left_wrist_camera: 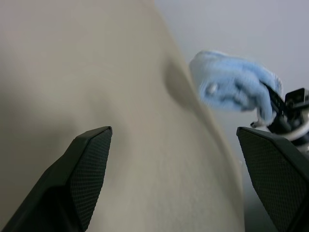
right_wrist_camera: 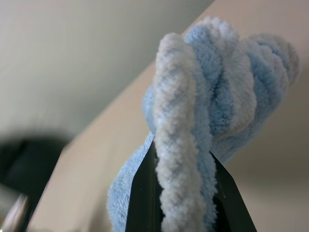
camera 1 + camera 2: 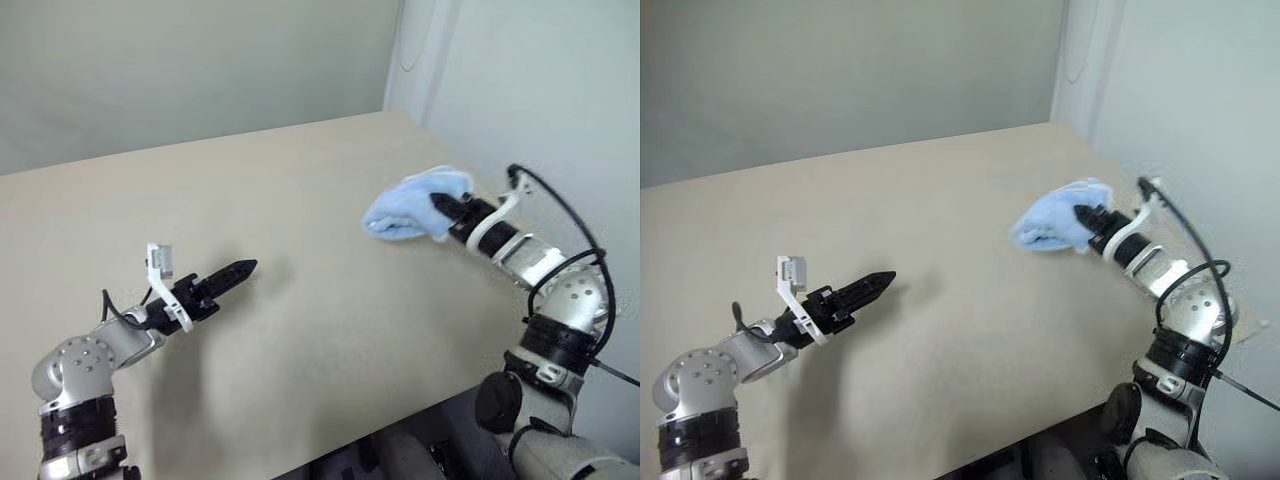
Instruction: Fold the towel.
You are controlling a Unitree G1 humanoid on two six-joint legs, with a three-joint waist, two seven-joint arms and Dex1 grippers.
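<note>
Right gripper (image 3: 441, 205): jaws pressed onto a bunched fold of the towel (image 3: 410, 205), which hangs crumpled just ahead of them, apparently lifted off the bench (image 3: 300, 200) so it can be spread for folding. As a wad it shows no clear long axis or heading. Left gripper (image 3: 243, 268): jaws spread, empty, well apart from the towel, probably waiting to take a corner.

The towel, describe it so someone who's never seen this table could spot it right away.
Start at the big beige table and go to its far right corner by the wall. There the right gripper is shut on the towel, a bunched, fluffy light blue cloth, the only soft, coloured thing around.
</note>
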